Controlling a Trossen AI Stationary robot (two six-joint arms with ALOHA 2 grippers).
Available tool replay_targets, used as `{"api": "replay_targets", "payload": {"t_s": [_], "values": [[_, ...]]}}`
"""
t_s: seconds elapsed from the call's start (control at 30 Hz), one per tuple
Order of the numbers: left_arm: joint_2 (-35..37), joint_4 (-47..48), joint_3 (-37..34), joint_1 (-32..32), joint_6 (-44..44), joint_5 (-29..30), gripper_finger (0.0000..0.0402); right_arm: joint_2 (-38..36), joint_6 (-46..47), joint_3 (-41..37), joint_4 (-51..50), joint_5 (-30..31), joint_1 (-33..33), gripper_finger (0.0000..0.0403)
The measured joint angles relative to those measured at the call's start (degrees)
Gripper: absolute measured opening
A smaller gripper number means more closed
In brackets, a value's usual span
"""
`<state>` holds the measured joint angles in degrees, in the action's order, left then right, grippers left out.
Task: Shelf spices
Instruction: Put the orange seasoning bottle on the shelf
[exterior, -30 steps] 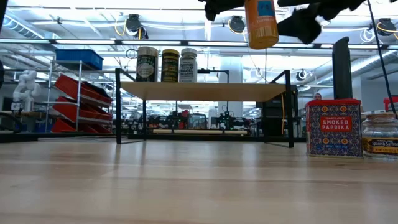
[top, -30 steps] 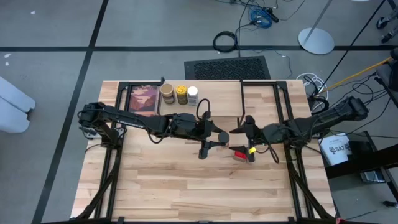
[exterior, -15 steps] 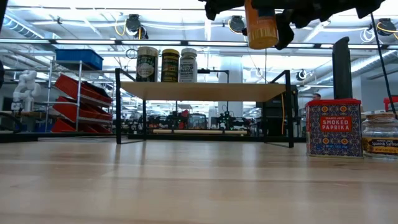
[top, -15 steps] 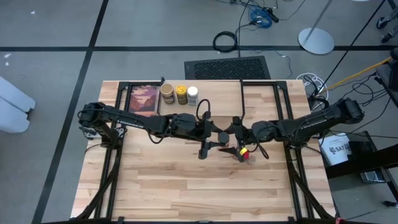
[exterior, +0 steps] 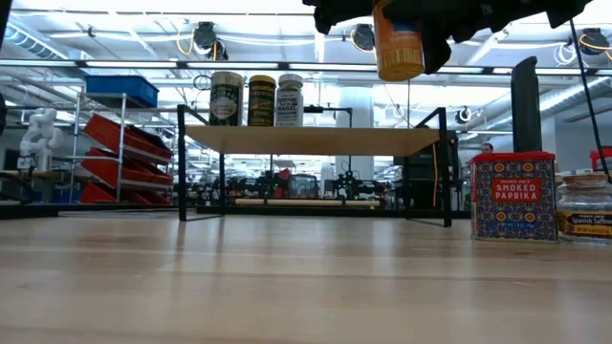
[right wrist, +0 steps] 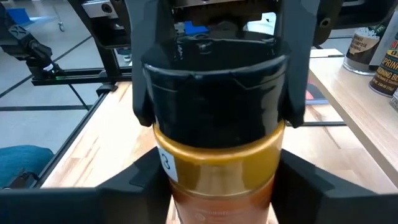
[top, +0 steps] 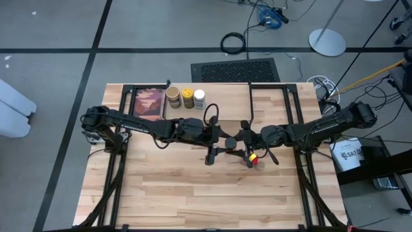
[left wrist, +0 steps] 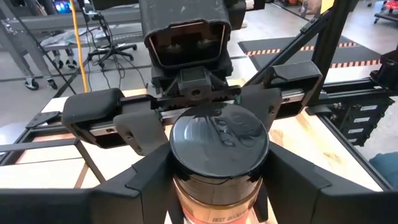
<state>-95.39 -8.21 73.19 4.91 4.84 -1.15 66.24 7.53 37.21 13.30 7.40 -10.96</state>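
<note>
Above the table's middle, 2 grippers meet on 1 dark-lidded orange jar (exterior: 400,43): the left gripper (left wrist: 217,180) clamps its lid, the right gripper (top: 243,142) closes around its body. Light, rigid, probably slick; best gripped mid-body.

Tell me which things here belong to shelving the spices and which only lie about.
Job: shelf; three jars on it; orange jar in left hand, right hand closing on it; red tin; small jar.
Lying about: framed picture; floor mat.
</note>
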Motion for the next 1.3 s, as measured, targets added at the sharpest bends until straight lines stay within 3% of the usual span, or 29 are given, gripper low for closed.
{"api": "replay_targets", "payload": {"t_s": [0.17,0.43,0.8,0.97,1.1,1.23,1.3], "values": [[-0.02,-0.02,0.0,0.0,-0.01,0.37,0.0226,0.0,-0.06,0.0,0.0,-0.01,0.0,0.018],[-0.02,-0.24,0.0,0.0,-0.07,0.83,0.0233,-0.02,-0.29,0.0,0.16,-0.04,0.0,0.0185],[0.76,-0.85,0.0,0.15,-0.94,3.69,0.035,-0.2,-1.14,1.01,0.04,-0.02,0.52,0.0185],[3.85,0.08,-0.02,1.27,0.54,5.1,0.038,-0.2,-1.49,1.05,0.13,0.08,1.83,0.0186],[8.03,2.85,-0.02,2.9,2.73,10.75,0.0384,-0.2,-4.57,1.85,0.06,0.2,4.92,0.0186],[13.25,5.62,-0.02,5.08,6.69,24.35,0.0384,-0.17,-10.03,4.57,0.01,0.35,9.78,0.0186],[15.36,6.87,0.0,5.88,7.84,28.42,0.0384,-0.17,-12.91,6.61,0.1,0.16,12.62,0.0186]]}}
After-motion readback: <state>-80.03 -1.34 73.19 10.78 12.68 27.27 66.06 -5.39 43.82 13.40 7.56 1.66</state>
